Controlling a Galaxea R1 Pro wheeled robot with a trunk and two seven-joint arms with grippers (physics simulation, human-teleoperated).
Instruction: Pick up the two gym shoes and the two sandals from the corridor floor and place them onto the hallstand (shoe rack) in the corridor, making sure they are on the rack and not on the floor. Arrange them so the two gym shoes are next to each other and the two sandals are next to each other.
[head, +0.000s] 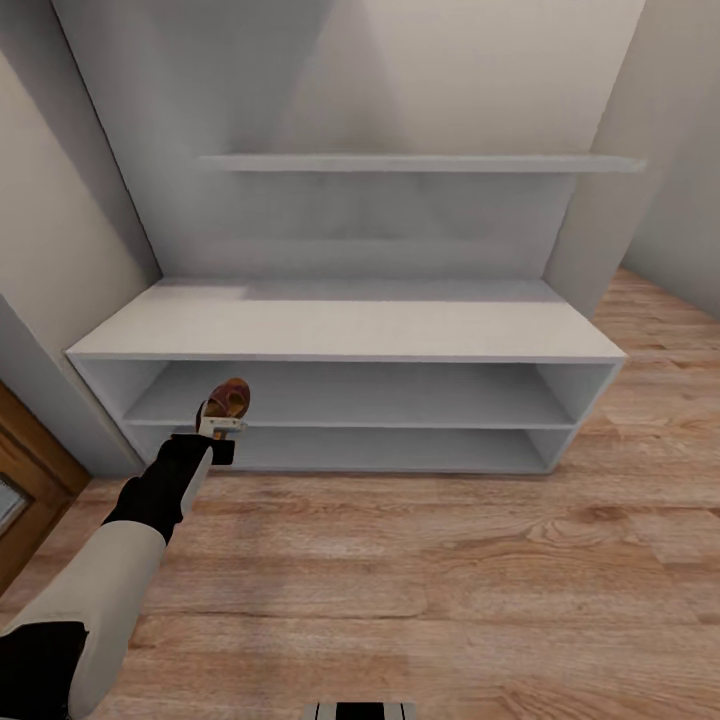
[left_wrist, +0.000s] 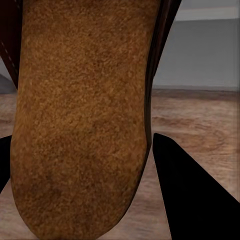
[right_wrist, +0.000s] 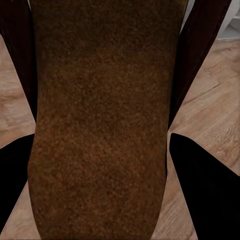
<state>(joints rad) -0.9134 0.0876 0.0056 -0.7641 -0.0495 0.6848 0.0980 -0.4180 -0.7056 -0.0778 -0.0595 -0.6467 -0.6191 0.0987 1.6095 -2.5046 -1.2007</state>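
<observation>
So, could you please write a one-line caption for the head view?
Left end effector holds a brown sandal before the grey hallstand's upper open shelf.

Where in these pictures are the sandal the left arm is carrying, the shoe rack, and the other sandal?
left-hand sandal (head: 228, 398): head view, on its footbed.
hallstand (head: 350, 330): head view, on its bare bench top.
right-hand sandal (right_wrist: 100, 125): right wrist view, on its brown sole between the fingers.

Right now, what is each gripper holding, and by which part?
Each gripper holds one sandal: the left gripper its sandal by one end, the right one a sandal between its jaws; which part cannot be told.
</observation>
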